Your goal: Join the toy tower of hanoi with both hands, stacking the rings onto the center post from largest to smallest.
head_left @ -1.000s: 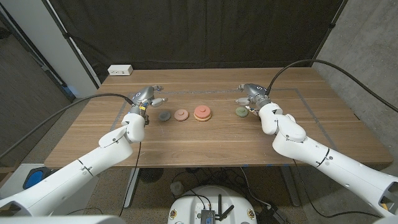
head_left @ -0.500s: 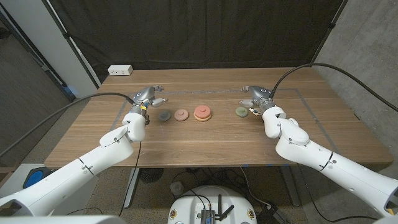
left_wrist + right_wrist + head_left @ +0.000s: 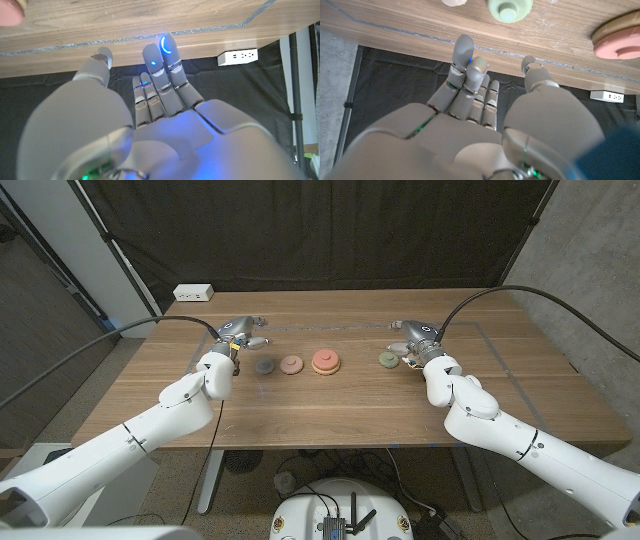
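Two robot hands, left (image 3: pixel 236 332) and right (image 3: pixel 412 335), empty, fingers loosely apart, flanking one row on the desk (image 3: pixel 330 405); dark ring (image 3: pixel 264 366), pink ring (image 3: pixel 291 364), salmon-topped base (image 3: pixel 325 361), green ring (image 3: pixel 388 359) lying separate; stacking seemingly barely begun; white power strip (image 3: pixel 193 293) beyond.

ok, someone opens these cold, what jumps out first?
A row of small round toy pieces across the middle of the wooden table: dark grey ring, pinkish-tan ring, wooden base with a red-orange ring on its post, pale green ring. The two white arms bracket the row, the left robot hand by the dark grey ring and the right robot hand beside the green one, neither holding anything.
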